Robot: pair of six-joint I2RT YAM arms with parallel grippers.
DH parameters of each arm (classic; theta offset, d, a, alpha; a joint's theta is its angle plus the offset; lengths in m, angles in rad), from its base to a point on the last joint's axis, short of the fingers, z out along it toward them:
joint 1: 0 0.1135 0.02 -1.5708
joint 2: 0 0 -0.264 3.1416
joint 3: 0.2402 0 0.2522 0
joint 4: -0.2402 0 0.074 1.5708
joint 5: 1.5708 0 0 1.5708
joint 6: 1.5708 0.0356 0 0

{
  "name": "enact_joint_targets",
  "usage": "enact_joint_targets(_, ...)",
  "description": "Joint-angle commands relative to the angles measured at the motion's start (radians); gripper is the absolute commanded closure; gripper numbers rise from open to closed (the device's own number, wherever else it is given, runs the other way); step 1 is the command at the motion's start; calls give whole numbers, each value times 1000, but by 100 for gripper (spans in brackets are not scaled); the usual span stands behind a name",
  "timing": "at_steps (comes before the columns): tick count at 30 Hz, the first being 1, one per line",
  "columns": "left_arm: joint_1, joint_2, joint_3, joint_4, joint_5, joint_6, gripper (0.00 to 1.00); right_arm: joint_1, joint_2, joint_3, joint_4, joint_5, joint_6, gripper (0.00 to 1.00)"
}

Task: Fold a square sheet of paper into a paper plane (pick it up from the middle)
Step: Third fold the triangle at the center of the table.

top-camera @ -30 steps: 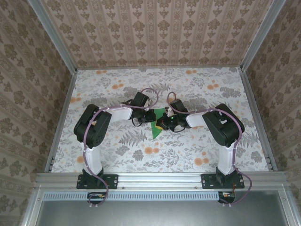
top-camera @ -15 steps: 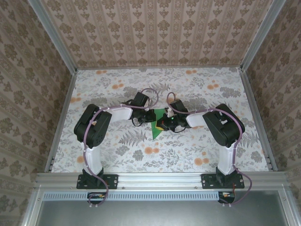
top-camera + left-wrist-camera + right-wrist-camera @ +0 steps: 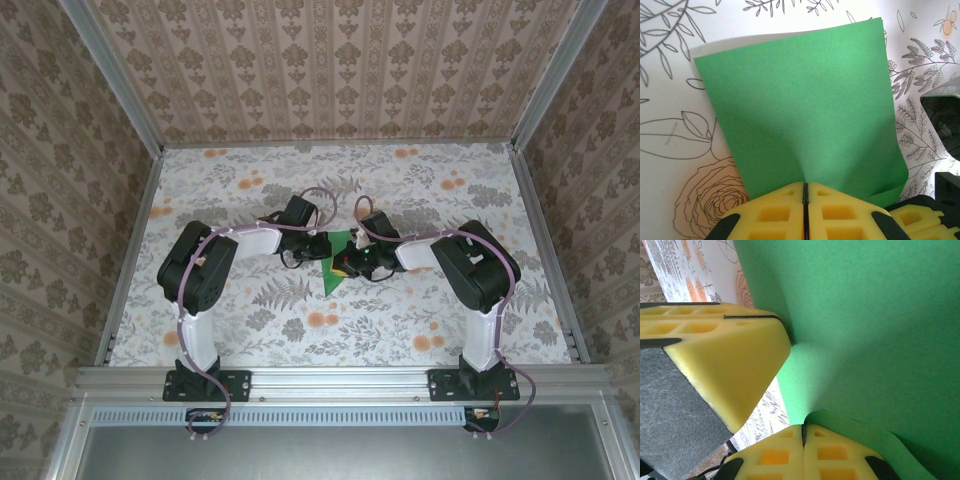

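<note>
The square sheet of paper (image 3: 333, 264) is bright green and is held between both arms at the table's middle. In the left wrist view the sheet (image 3: 800, 110) spreads away from my left gripper (image 3: 804, 186), which is shut on its near edge and puckers it. A pale shadow lies along its far left side. In the right wrist view my right gripper (image 3: 803, 427) is shut on another edge of the sheet (image 3: 875, 325), with the left gripper's yellow fingers (image 3: 725, 355) close beside it. The paper plane is not folded yet.
The flower-patterned table (image 3: 250, 190) is walled with patterned panels on three sides, and a metal rail (image 3: 340, 380) runs along the near edge. The two wrists (image 3: 300, 215) (image 3: 378, 228) nearly meet over the paper.
</note>
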Motion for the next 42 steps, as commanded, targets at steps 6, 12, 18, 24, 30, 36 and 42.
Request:
enact_joint_targets(6, 5, -25, 7, -63, -11, -47, 87, 0, 25, 7, -63, 45, -21, 94)
enact_joint_targets(12, 49, -159, -38, -76, -80, -101, 76, 1, 26, 7, -80, 57, -24, 87)
enact_joint_targets(18, 90, -269, -119, -79, -141, -143, 72, 3, 25, 11, -90, 61, -26, 72)
enact_joint_targets(24, 110, -325, -173, -75, -153, -160, 70, 4, 24, 13, -104, 71, -29, 60)
enact_joint_targets(30, 95, -330, -193, -35, -88, -151, 75, 4, 24, 8, -122, 83, -35, 68)
enact_joint_targets(36, 22, -288, -159, -50, -58, -108, 84, 4, 42, 13, -145, 86, -36, 93)
enact_joint_targets(42, -31, -234, -125, -51, -32, -92, 90, 5, 48, 13, -158, 102, -34, 99)
